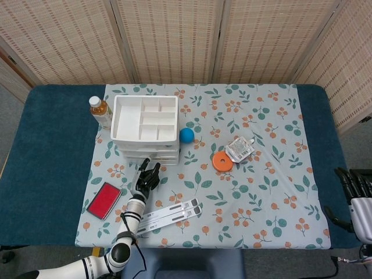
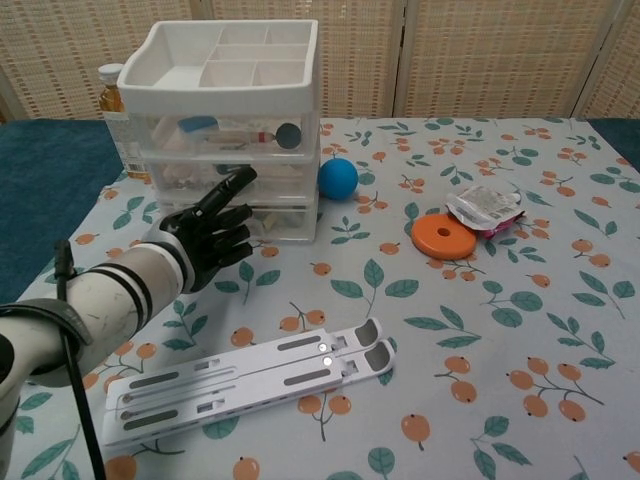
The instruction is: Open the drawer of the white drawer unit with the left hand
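The white drawer unit (image 2: 228,130) is placed near the counter's (image 1: 52,145) far left corner, drawers closed. The left hand (image 2: 212,237) is held just before its lowest drawer, fingers (image 2: 228,190) spread, grasping nothing. The right hand (image 1: 356,192) is seen at the counter's right edge, fingers apart, empty.

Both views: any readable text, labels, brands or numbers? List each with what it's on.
None can be read.
bottle: the label is turned away and too small to read.
packet: print is there, but blurred.
white drawer unit: no marking shows on its fronts.
laptop stand, red case: no marking shows.
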Available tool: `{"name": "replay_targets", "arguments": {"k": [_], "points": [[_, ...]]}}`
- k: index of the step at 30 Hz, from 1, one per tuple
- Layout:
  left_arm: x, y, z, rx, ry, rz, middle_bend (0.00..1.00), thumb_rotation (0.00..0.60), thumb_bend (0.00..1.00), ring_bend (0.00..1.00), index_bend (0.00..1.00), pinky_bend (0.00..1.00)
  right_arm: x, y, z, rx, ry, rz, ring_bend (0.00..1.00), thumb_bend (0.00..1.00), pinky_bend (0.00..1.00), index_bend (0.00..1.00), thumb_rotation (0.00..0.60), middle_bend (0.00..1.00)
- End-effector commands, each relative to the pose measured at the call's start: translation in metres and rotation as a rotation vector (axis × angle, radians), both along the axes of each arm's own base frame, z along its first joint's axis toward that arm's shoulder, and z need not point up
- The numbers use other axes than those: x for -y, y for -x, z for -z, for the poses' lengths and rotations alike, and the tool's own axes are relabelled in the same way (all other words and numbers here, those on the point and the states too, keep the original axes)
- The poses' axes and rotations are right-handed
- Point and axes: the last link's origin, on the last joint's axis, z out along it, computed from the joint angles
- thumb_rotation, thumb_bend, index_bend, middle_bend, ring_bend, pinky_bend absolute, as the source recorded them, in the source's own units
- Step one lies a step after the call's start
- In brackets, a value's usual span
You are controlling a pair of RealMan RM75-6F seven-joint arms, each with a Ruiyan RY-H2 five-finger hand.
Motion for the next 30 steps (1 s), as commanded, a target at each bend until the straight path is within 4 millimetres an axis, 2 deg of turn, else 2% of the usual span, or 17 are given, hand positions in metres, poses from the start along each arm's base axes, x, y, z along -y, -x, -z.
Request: {"name": "replay_targets", "arguments": {"k": [1, 17, 30], "points": [[-0.002, -0.001, 0.001, 0.011, 0.003, -0.004, 0.93, 0.6, 0.29, 1.0, 0.21, 1.0, 0.0, 0.0, 0.0, -0.002, -0.001, 0.001, 0.0, 0.31, 0.05, 0.01, 0.6, 0.06], [-0.012, -0.001, 0.003, 0.051, 0.029, -0.041, 0.93, 0.6, 0.29, 1.0, 0.23, 1.0, -0.001, 0.001, -0.001, -0.002, 0.003, 0.011, 0.0, 0.31, 0.05, 0.01, 0.6, 0.06], [-0.019, 0.0, 0.004, 0.041, 0.036, -0.048, 0.93, 0.6, 0.29, 1.0, 0.29, 1.0, -0.002, 0.002, -0.001, -0.001, 0.006, 0.015, 0.0, 0.31, 0.05, 0.01, 0.6, 0.06]]}}
